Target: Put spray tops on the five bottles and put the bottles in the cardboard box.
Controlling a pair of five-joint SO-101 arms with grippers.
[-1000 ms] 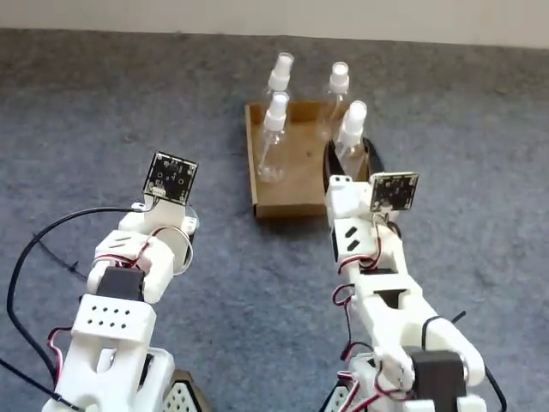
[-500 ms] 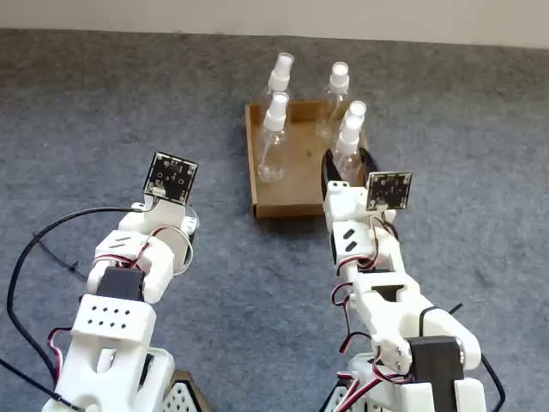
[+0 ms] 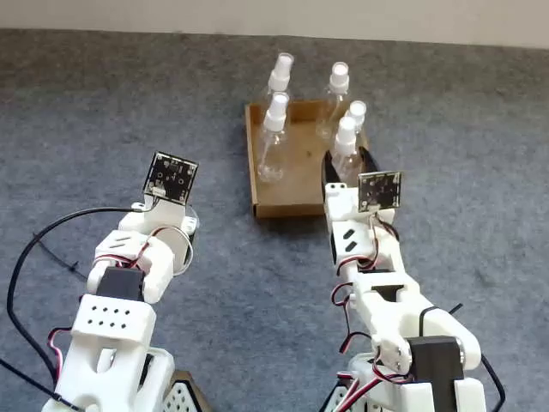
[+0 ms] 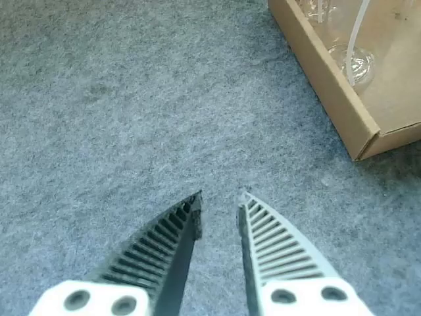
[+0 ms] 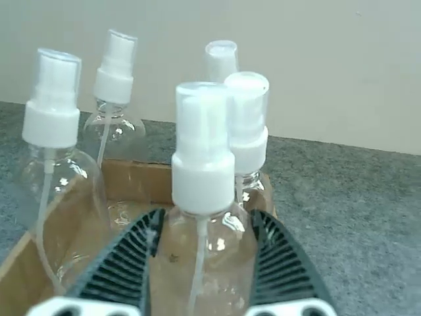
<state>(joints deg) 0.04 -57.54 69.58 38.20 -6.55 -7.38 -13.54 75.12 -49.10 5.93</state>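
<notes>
- Right hand (image 5: pixel 208 217) pinching clear plastic bottle with white spray top (image 5: pixel 202 164), upright at right edge of shallow brown cardboard box (image 3: pixel 253 172).
- Left hand (image 4: pixel 219 201) slightly spread, over grey surface (image 4: pixel 99 99) left of box.

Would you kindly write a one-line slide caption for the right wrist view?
Right end effector holding a spray-topped bottle at the cardboard box, among four other bottles.

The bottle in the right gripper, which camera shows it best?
Right wrist view: the bottle sits centred in the right gripper, spray top clear. High view catches it from above, partly behind the arm. Left wrist view faces the grey surface left of the cardboard box.
</notes>
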